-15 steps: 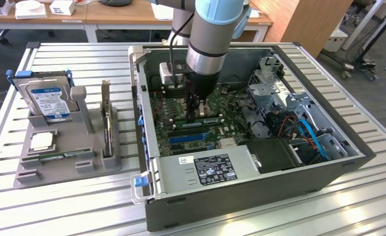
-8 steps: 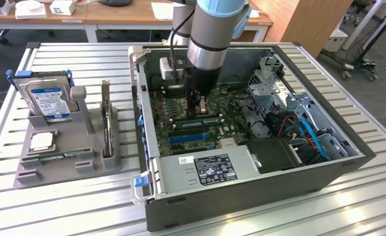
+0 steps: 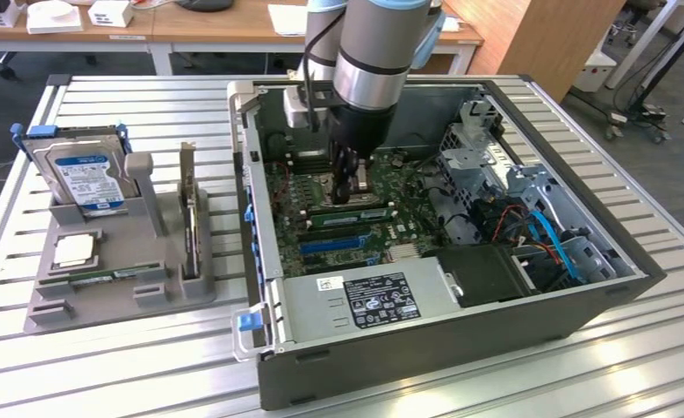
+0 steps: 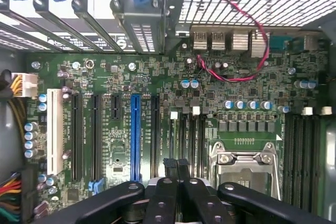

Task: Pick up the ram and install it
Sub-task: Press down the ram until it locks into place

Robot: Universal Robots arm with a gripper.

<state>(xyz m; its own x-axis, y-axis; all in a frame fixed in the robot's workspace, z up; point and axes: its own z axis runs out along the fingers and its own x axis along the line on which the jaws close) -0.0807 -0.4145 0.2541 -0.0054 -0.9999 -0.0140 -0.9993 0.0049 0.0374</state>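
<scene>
My gripper (image 3: 345,193) reaches down into the open computer case (image 3: 435,348), over the motherboard's memory slots. Its dark fingers are shut together, tips down on a green ram stick (image 3: 354,212) that lies along a slot beside the CPU socket. Nothing is held between the fingers. In the wrist view the shut gripper (image 4: 176,164) sits right over the black memory slots (image 4: 190,137). Another thin green ram stick (image 3: 110,277) lies in the front groove of the grey stand (image 3: 122,300), at the exterior view's left.
The stand also carries a silver hard drive (image 3: 87,178), an upright expansion card (image 3: 188,209) and a CPU chip (image 3: 75,251). Inside the case are the power supply (image 3: 365,300), drive cage (image 3: 481,161), cables, a blue slot (image 4: 135,135) and the CPU socket (image 4: 244,163).
</scene>
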